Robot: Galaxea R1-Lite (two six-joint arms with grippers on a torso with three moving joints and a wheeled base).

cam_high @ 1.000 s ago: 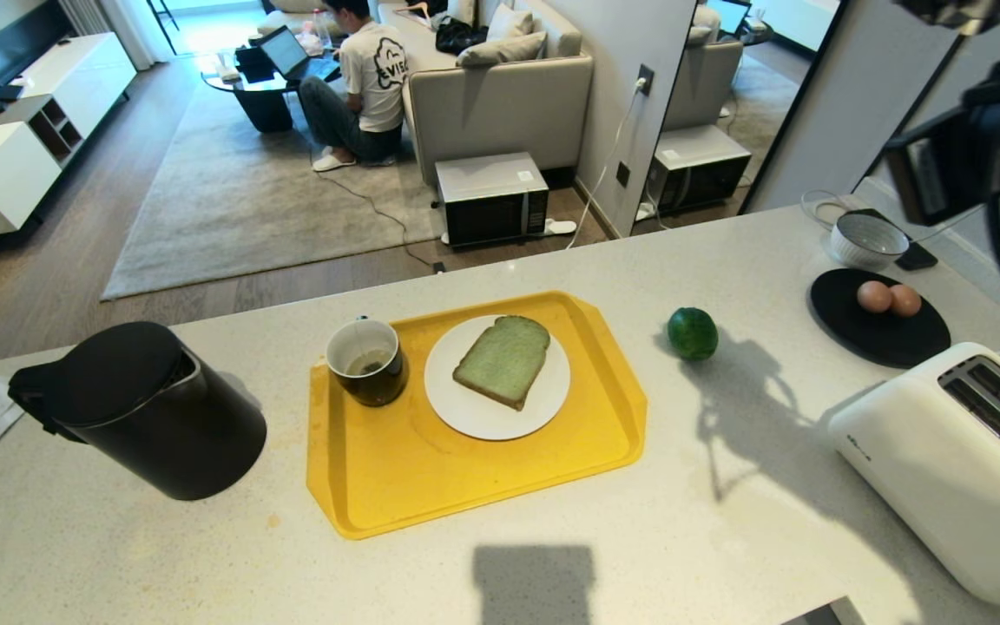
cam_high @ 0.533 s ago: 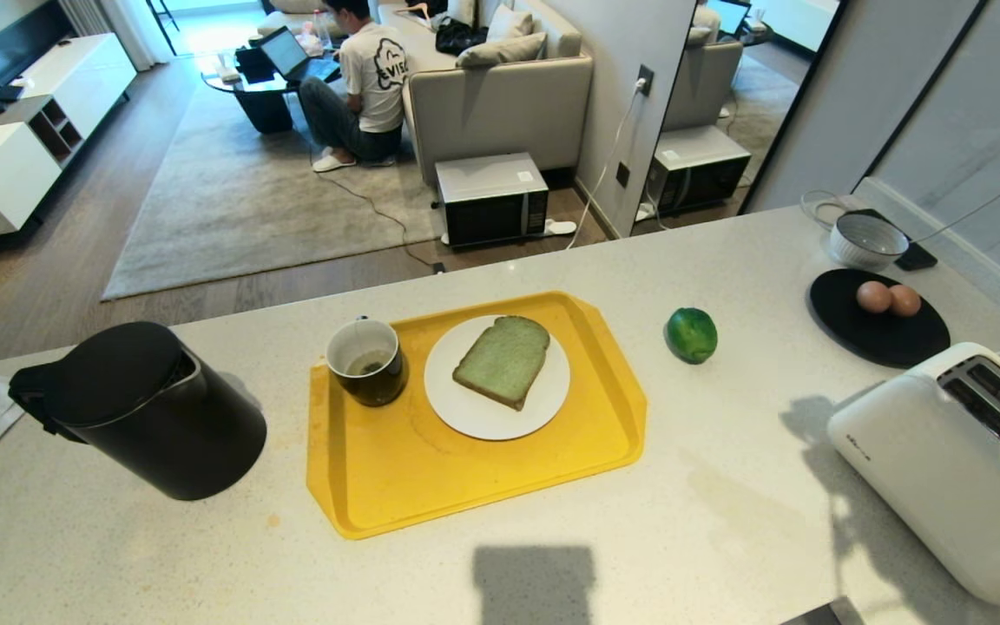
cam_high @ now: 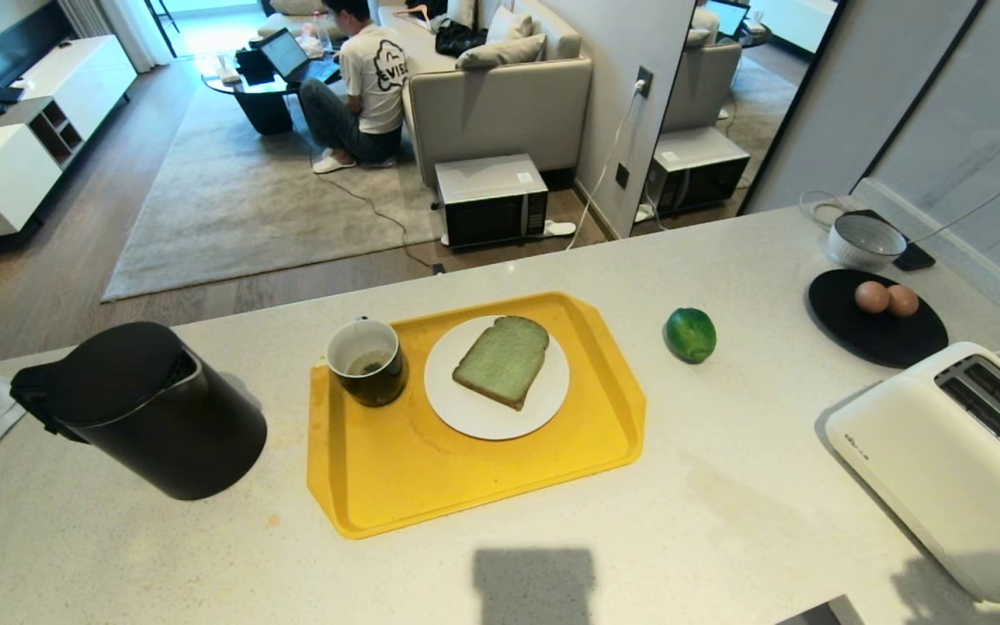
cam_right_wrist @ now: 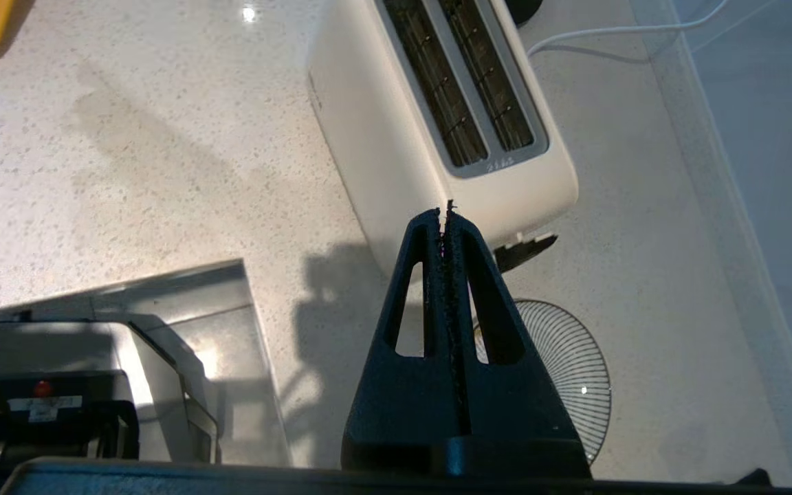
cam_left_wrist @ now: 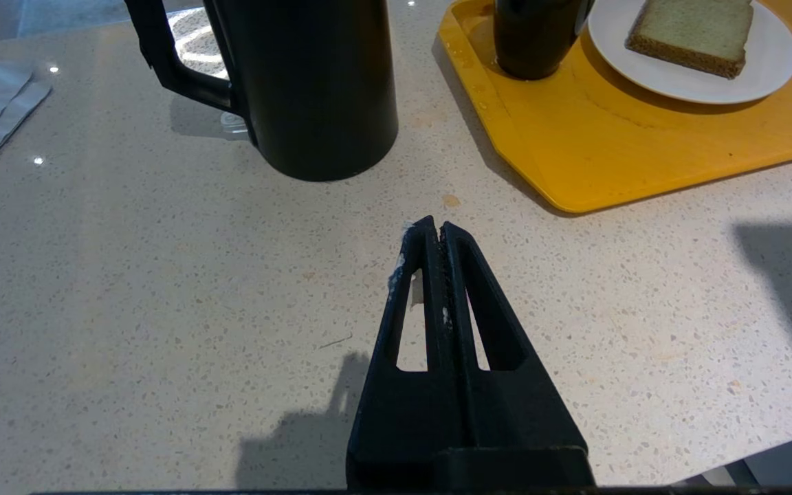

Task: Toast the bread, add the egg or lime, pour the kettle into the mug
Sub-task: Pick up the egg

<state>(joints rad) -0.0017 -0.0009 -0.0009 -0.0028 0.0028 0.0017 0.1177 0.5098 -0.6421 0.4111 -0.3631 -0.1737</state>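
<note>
Speckled counter (cam_high: 726, 486), right tool (cam_right_wrist: 445, 214) pressed together over toaster (cam_right_wrist: 437, 103) end, left tool (cam_left_wrist: 434, 230) likewise

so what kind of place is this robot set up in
Most likely a home: an open-plan kitchen counter facing a living room. A toaster and kettle stand on the counter, and beyond it are a sofa, a rug and a person sitting on the floor with a laptop.

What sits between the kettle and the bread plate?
Head view: the mug, on the yellow tray, stands between the kettle and the plate.
</note>
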